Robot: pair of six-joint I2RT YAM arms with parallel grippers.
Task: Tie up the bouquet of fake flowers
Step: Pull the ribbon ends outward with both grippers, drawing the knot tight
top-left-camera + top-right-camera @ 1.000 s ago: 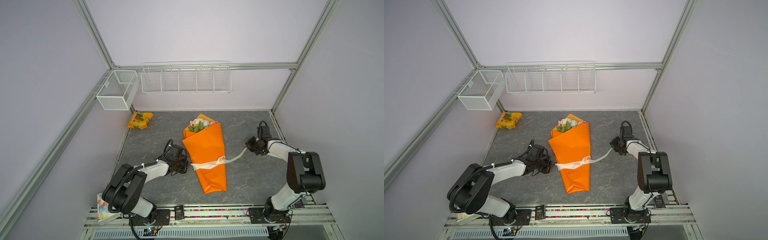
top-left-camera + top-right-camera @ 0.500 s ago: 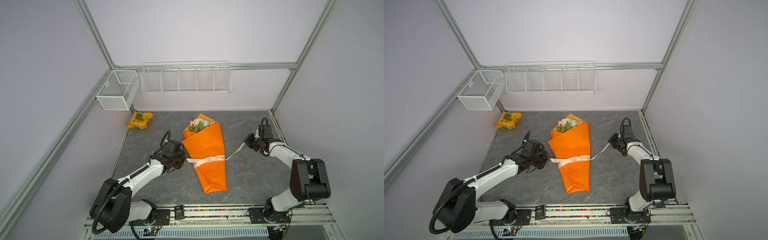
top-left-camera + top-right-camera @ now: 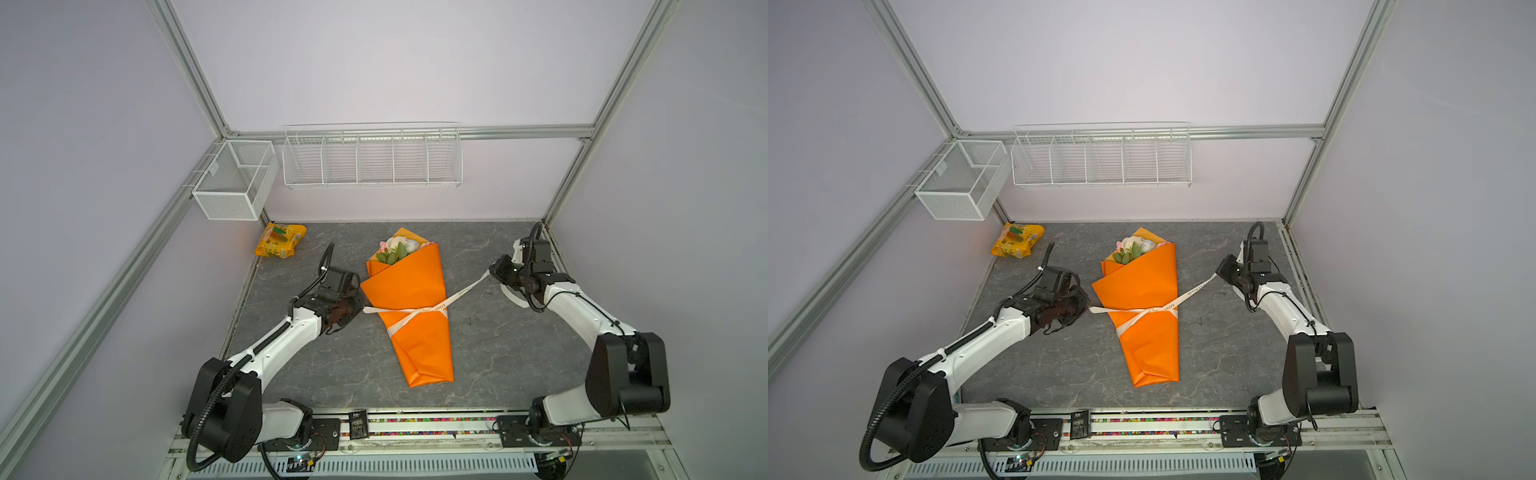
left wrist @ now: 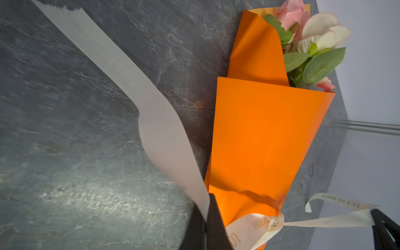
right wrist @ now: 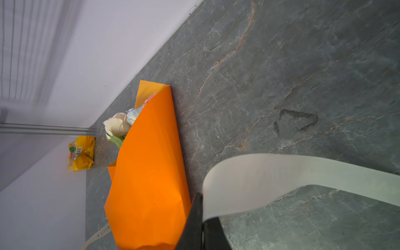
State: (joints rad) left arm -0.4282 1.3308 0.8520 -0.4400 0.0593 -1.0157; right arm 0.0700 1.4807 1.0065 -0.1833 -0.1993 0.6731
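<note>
Here lilac walls (image 3: 374,62) enclose a grey tabletop (image 3: 498,353) bearing the bouquet (image 3: 407,282).

Yellow snack packet (image 3: 280,246) in grey tabletop's (image 3: 332,365) far left corner, below mesh basket (image 3: 232,187); wire rack (image 3: 372,162) alongside.

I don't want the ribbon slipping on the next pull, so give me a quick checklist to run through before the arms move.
1. Is the left gripper shut on one end of the ribbon: ok.
2. Is the right gripper shut on the other end: ok.
3. Is the ribbon crossed over the bouquet: ok, the crossing sits on the orange wrap.
4. Is the stretch to the right gripper taut: ok, it runs straight.
5. Is the knot locked: cannot tell, only the crossing shows.
6. Is the snack packet clear of the ribbon: ok, it lies apart in the far corner.
</note>
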